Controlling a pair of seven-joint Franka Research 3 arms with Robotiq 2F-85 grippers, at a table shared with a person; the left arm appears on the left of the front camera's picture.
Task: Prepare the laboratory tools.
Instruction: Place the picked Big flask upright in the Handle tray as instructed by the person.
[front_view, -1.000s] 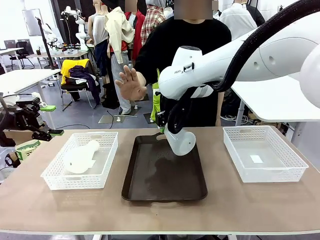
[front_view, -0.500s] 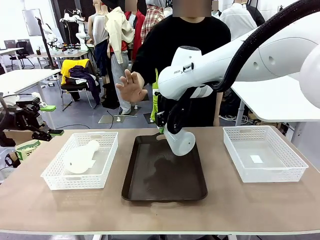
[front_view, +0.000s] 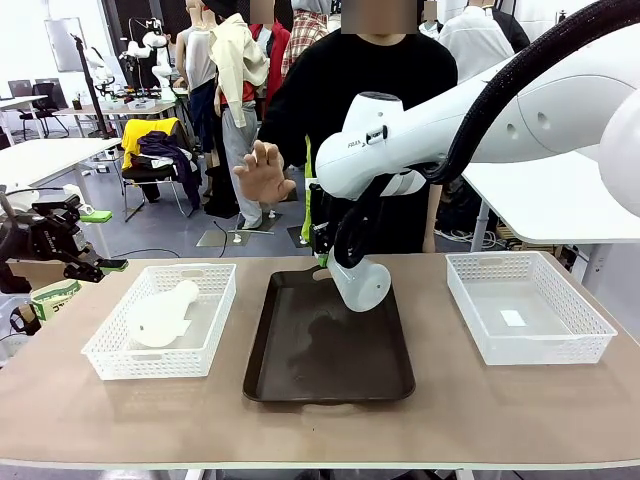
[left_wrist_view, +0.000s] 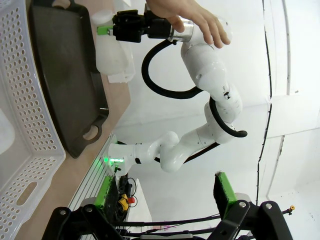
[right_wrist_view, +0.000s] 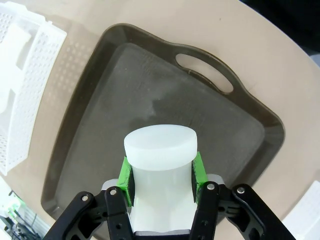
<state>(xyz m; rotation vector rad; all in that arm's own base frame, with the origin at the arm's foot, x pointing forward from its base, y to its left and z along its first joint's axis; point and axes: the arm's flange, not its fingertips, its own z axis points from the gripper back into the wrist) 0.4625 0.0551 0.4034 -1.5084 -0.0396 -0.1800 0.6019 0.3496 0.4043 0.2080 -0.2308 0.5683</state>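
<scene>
Right gripper (right_wrist_view: 161, 172) clamped on flask (front_view: 362, 283) neck | flask over far end of tray (front_view: 330, 372) | left gripper (front_view: 103, 241) spread, clear of basket (front_view: 150, 366)

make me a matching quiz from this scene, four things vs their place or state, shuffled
1 middle flask
2 left flask
3 person's hand
4 left gripper

a raised, palm open
b lying in a white basket
c open, off the left side of the table
d held by the right gripper, over the tray

Pairs: 1d, 2b, 3a, 4c
</scene>
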